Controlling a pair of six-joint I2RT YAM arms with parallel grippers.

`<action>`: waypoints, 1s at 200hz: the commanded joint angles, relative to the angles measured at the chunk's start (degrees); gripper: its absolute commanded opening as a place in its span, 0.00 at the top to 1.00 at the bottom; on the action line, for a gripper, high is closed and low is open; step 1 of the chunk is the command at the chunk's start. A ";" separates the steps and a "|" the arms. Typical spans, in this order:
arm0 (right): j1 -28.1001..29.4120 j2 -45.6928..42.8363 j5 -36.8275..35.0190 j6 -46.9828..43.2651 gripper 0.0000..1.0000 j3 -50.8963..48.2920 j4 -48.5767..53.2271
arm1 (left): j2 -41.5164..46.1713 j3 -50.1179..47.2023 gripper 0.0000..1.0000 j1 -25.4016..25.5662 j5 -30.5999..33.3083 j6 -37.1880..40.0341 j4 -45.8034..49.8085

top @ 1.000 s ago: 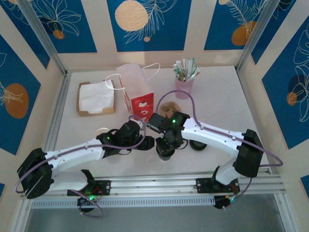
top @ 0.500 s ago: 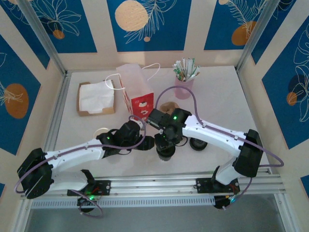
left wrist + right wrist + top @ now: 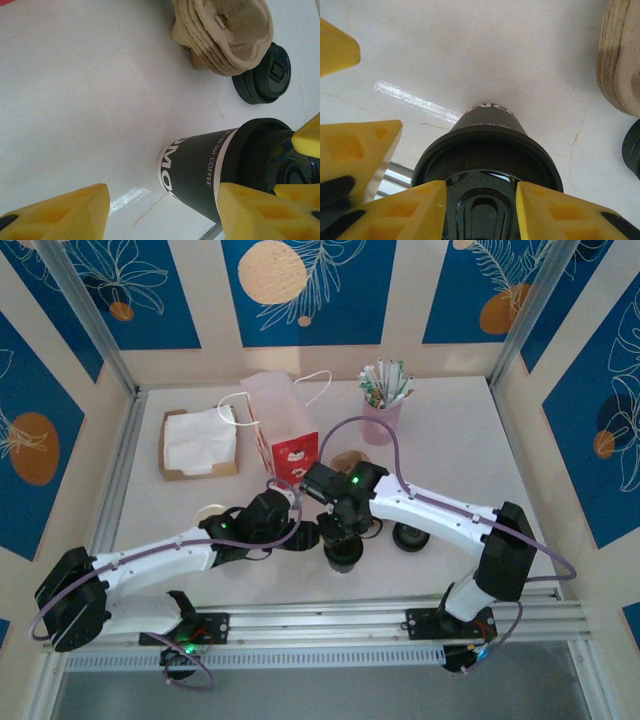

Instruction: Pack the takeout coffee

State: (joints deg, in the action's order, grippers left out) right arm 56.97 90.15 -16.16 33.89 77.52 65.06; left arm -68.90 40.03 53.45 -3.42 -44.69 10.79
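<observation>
The takeout coffee (image 3: 342, 559) stands upright near the table's front middle, a dark cup (image 3: 200, 172) with white lettering and a black lid (image 3: 487, 165). My right gripper (image 3: 480, 212) comes down on it from above, its fingers (image 3: 402, 212) part open just over the lid. From the left, my left gripper (image 3: 160, 212) is part open beside the cup. Its right finger (image 3: 262, 212) sits close by the cup's side, while the other finger is well apart. The cup's inside is hidden by the lid.
A red-and-white bag (image 3: 285, 435) stands open behind the grippers. Beside the cup are a stack of brown pulp holders (image 3: 225, 35) and a loose flat black lid (image 3: 262, 75). Further back are a napkin box (image 3: 198, 443) on the left and a pink cup of sticks (image 3: 383, 412).
My right wrist has shifted slightly toward the back above the cup. The left arm and the cup have stayed in place.
</observation>
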 commanded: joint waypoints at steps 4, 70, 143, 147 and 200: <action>0.25 1.41 -0.49 0.15 0.58 -0.80 0.07 | 0.49 0.57 0.41 -0.54 -0.36 -0.25 0.02; 1.55 2.40 -1.32 1.98 0.59 -3.69 0.46 | 0.13 0.65 0.41 -0.54 -0.43 -0.14 -0.29; 2.00 -2.35 -1.84 1.96 0.56 1.76 4.70 | 0.96 0.48 0.41 -0.54 -0.02 -0.29 -0.09; 2.00 -2.65 -1.65 1.97 0.55 1.83 4.84 | 0.96 0.42 0.41 -0.54 -0.01 -0.31 -0.06; 2.88 -4.28 0.58 2.97 0.52 -0.32 6.20 | 0.79 0.40 0.41 -0.54 0.12 -0.24 -0.18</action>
State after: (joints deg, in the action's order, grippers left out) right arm 58.89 87.24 -17.61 35.22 77.60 68.84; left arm -68.90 40.03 53.36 -3.40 -44.69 11.33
